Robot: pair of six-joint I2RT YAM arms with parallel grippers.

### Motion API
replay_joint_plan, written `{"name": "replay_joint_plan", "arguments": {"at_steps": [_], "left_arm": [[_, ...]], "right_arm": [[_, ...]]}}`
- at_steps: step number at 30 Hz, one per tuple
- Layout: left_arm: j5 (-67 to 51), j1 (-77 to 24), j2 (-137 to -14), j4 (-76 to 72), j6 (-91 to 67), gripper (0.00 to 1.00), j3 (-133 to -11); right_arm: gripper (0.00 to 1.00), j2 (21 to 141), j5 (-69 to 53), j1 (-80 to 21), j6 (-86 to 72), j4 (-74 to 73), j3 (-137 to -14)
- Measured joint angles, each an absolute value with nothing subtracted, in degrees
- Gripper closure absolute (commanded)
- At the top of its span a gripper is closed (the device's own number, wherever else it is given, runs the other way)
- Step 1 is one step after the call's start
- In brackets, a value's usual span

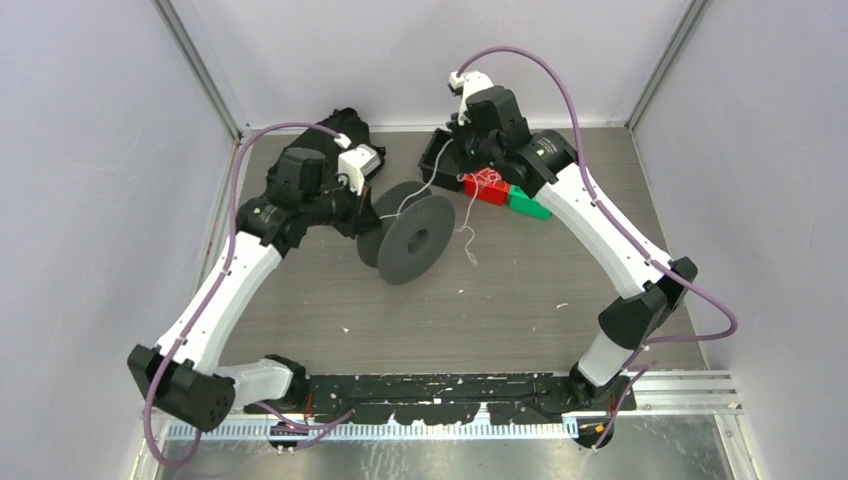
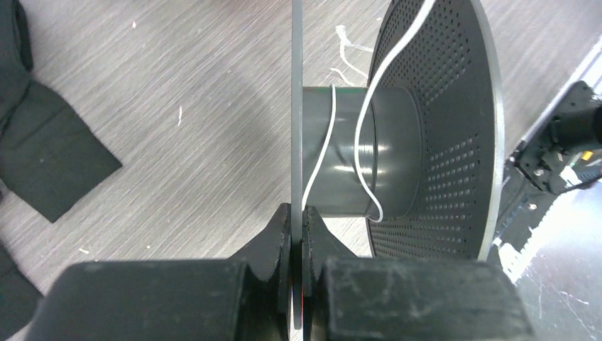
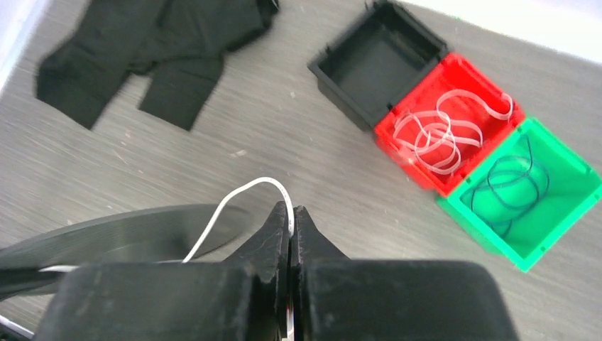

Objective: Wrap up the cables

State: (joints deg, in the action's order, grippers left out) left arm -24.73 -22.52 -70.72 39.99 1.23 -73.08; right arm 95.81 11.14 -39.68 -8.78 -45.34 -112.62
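**Operator:** What are my jaws doing?

**Spotter:** Your left gripper (image 2: 298, 220) is clamped on the thin flange (image 2: 297, 106) of the dark spool (image 1: 405, 235), jaws nearly together with the disc edge between them. Your right gripper (image 3: 291, 217) is pinched tight on the white cable (image 3: 273, 180), with only the wire between the tips.

**Operator:** And where does the cable run?

**Spotter:** From your right fingertips it arcs down to the spool. In the left wrist view it lies in two strands over the grey hub (image 2: 355, 149). More cables (image 3: 440, 131) lie curled in the red bin (image 3: 465, 65). That bin sits between the black bin (image 3: 341, 89) and the green bin (image 3: 497, 241), which holds thin dark wires (image 3: 507, 188). The spool is held in the air by your left gripper, just beside the bins.
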Motion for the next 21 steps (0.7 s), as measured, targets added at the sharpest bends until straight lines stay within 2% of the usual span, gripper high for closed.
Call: {"name": "replay_joint_plan", "arguments": {"at_steps": [3, 5, 11, 14, 21], "left_arm": [[-27.6, -22.5, -68.3, 41.9, 2.1, 1.00, -74.9], [-29.5, -22.5, -67.5, 42.5, 2.2, 1.00, -76.9], [-31.2, -22.5, -67.2, 44.9, 1.9, 1.00, -82.9], [-30.5, -22.5, -67.2, 46.2, 0.8, 1.00, -86.0], [-27.8, -22.5, -67.2, 46.2, -2.9, 1.00, -93.5]], "right_arm": [[0.99, 95.6, 9.9, -37.5, -9.5, -45.1, -107.6], [0.94, 95.1, 8.3, -36.8, -10.1, -44.4, -103.6], [0.51, 92.2, 0.9, -35.2, -13.1, -39.1, -92.0], [0.38, 89.8, -2.5, -34.1, -15.7, -34.6, -86.6], [0.28, 87.5, -7.6, -33.7, -22.4, -24.1, -77.1]]}}
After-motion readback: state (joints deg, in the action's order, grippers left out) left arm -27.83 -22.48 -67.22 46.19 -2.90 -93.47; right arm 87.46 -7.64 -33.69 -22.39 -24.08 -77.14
